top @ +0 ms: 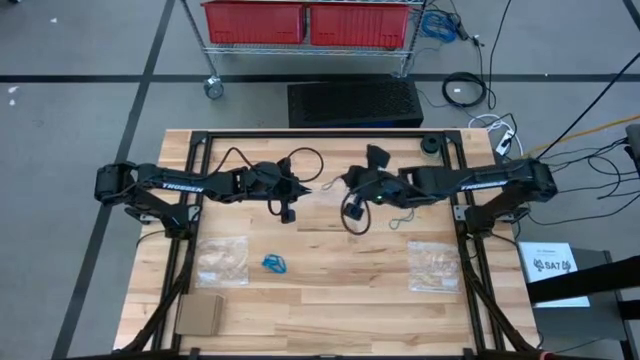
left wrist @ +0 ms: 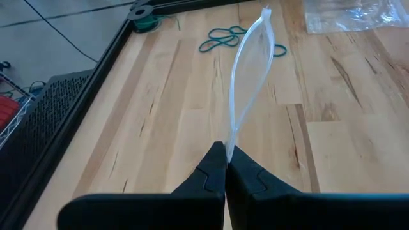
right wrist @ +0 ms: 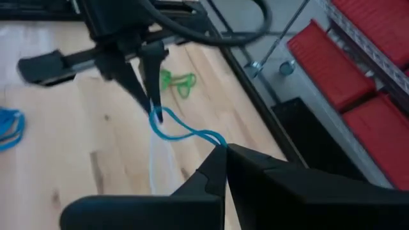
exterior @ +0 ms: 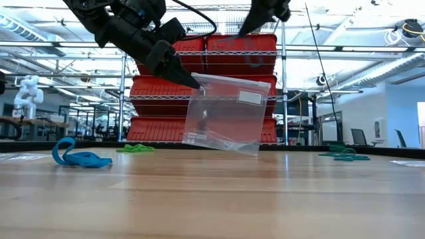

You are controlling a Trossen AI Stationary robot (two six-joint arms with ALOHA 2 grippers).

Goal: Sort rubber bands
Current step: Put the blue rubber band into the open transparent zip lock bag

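My left gripper [left wrist: 226,156] is shut on a clear plastic bag [exterior: 222,116] held up over the table's middle. My right gripper [right wrist: 225,150] faces it, shut on a bright blue rubber band [right wrist: 185,133]. In the right wrist view this band runs to the left gripper's fingertips [right wrist: 148,96]. In the low view the right gripper [exterior: 262,13] is above the bag. On the wood lie more blue bands [top: 275,263], green bands [right wrist: 176,82] and teal bands [left wrist: 223,38]. My left gripper pinches the bag's top edge [left wrist: 231,135] near one upper corner [exterior: 199,86] between both fingers, slanting down from the table's left. The bag hangs below the fingers, lifted clear of the table. My right gripper pinches one end of the blue band [right wrist: 216,140] at its fingertips. The band is lifted clear and stretches away to its far loop [right wrist: 156,116] beside the left gripper's fingertips; whether that loop catches on them or on the bag, I cannot tell.
Two clear bags lie flat on the near half of the table, one left [top: 222,258], one right [top: 435,265]. A cardboard piece [top: 200,315] sits at the near left corner. Black cables [top: 300,160] loop by the grippers. A black frame [top: 190,160] borders the table.
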